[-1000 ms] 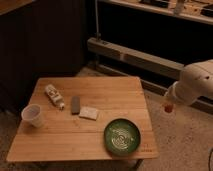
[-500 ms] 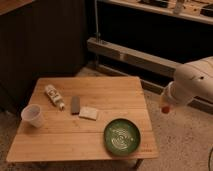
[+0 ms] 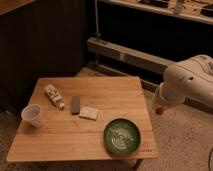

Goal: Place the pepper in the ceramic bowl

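The ceramic bowl [image 3: 122,136], dark green with a pale line pattern inside, sits near the front right corner of the wooden table [image 3: 107,89]. My gripper [image 3: 159,107] hangs from the white arm [image 3: 189,84] just past the table's right edge, above floor level and up and to the right of the bowl. A tiny red-orange pepper [image 3: 159,111] sits at its tip, held in the air.
On the table's left half are a small white cup [image 3: 31,115], a white tube lying down [image 3: 54,96], a dark bar [image 3: 75,104] and a pale flat pad [image 3: 89,113]. A low metal rail [image 3: 125,55] runs behind the table.
My arm has moved left and slightly down with the pepper, closer to the table's right edge and the bowl. Nothing on the table has moved.
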Controlling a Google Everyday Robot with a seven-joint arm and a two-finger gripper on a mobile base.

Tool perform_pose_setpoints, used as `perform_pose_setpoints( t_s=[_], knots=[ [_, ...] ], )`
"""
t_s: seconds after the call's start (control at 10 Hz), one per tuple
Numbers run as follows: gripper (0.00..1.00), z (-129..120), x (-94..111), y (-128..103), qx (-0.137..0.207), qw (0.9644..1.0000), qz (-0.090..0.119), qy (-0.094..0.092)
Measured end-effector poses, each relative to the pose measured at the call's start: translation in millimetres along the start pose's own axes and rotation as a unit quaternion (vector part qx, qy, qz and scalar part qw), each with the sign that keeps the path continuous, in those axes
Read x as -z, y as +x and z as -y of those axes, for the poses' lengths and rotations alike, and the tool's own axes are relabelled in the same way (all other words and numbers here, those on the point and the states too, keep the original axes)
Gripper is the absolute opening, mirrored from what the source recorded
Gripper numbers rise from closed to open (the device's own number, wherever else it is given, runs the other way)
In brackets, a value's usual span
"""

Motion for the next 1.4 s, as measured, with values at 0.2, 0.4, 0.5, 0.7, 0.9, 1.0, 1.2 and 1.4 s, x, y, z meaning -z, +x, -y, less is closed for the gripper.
perform_pose_setpoints(
  t_s=[0.2, 0.4, 0.5, 0.7, 0.9, 1.0, 1.2, 1.4],
  knots=[
    [0.23, 26, -1, -6, 0.021, 0.9998, 0.001, -0.001],
    [0.25, 33, -2, -8, 0.025, 0.9997, 0.003, -0.003],
    [0.22, 32, -2, -14, 0.034, 0.9994, 0.004, -0.005],
    [0.07, 44, -8, -26, 0.042, 0.9991, 0.006, -0.004],
    [0.02, 42, -13, -41, 0.032, 0.9994, 0.008, -0.005],
    [0.02, 42, -14, -46, 0.031, 0.9995, 0.010, -0.007],
    [0.02, 51, -20, -51, 0.036, 0.9992, 0.012, -0.010],
    [0.02, 59, -23, -54, 0.043, 0.9989, 0.012, -0.015]
  ],
)
